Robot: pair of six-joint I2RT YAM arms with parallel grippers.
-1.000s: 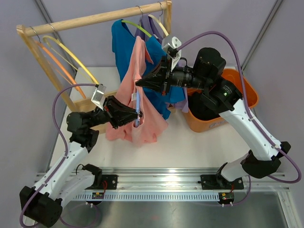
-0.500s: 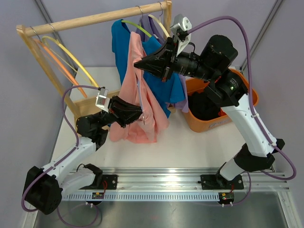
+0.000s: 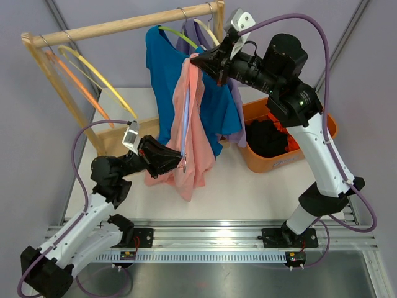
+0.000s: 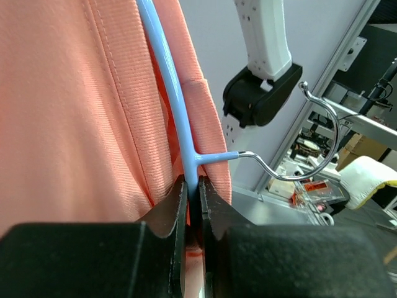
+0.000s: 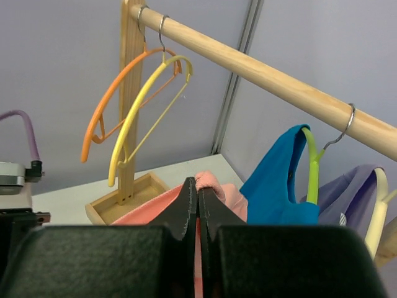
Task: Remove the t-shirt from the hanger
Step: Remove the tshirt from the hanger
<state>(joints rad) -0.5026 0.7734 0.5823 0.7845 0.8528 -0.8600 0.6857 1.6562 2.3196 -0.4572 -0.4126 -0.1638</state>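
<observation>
Top view high, looking down; wrist views close; all share t-shirt (image 3: 198,149).

pink t-shirt (image 3: 189,130) hanging stretched, blue hanger (image 4: 170,93) inside

The soft cotton t-shirt (image 3: 193,136) is plain salmon pink, with tiny ribs in the cloth. The thin plastic hanger (image 4: 171,81) inside it is light blue, and its wire hook (image 4: 251,157) is silver.

Behind it are a plain bright blue t-shirt (image 3: 162,68) on a lime green hanger (image 5: 312,171) and a pale purple shirt (image 5: 356,186).

One curved hanger (image 5: 102,105) is orange and another (image 5: 138,105) is yellow. The round wooden rail (image 3: 124,25) is light brown. The plastic bin (image 3: 327,118) is orange.
</observation>
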